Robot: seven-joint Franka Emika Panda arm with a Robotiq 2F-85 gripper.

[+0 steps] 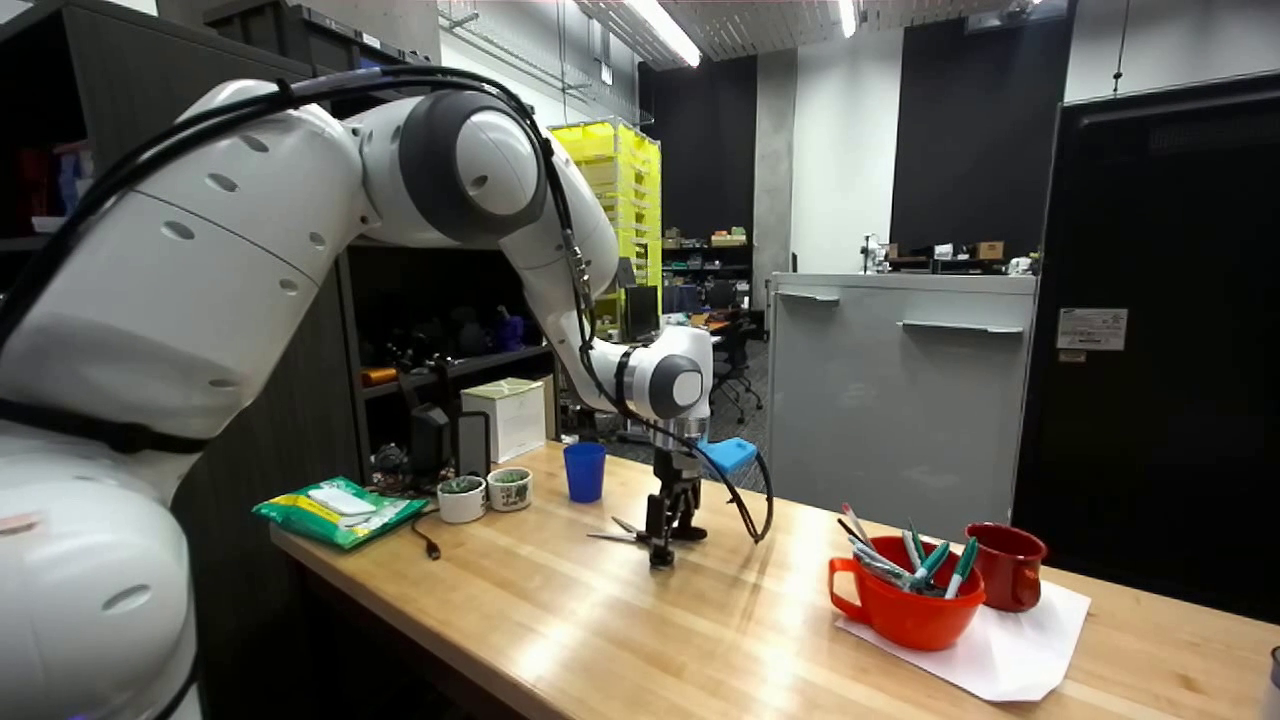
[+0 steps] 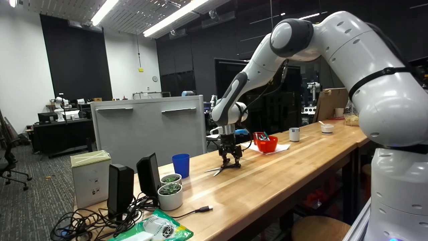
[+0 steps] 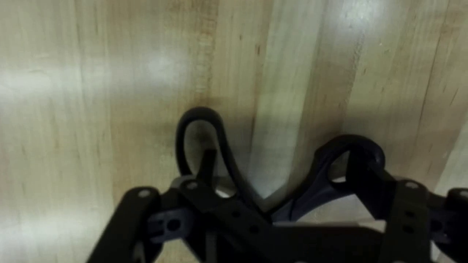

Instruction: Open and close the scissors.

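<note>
The scissors lie flat on the wooden table with their blades spread apart; the blades show in both exterior views point(image 1: 620, 538) point(image 2: 218, 171). In the wrist view the dark handles point(image 3: 305, 199) form an open V. My gripper points straight down at the table in both exterior views point(image 1: 676, 546) point(image 2: 231, 164). In the wrist view its fingers point(image 3: 283, 164) are wide apart, one fingertip inside the left handle loop and the other at the right loop, apparently inside it. The blades and pivot are hidden behind the gripper in the wrist view.
A blue cup point(image 1: 585, 472) and two potted plants point(image 1: 462, 499) point(image 1: 510, 489) stand near the blades' side. A red bowl point(image 1: 905, 610) with teal-handled items and a dark red mug point(image 1: 1010, 567) sit on white paper point(image 1: 1030, 660). A green packet point(image 1: 340, 513) lies at the table's edge.
</note>
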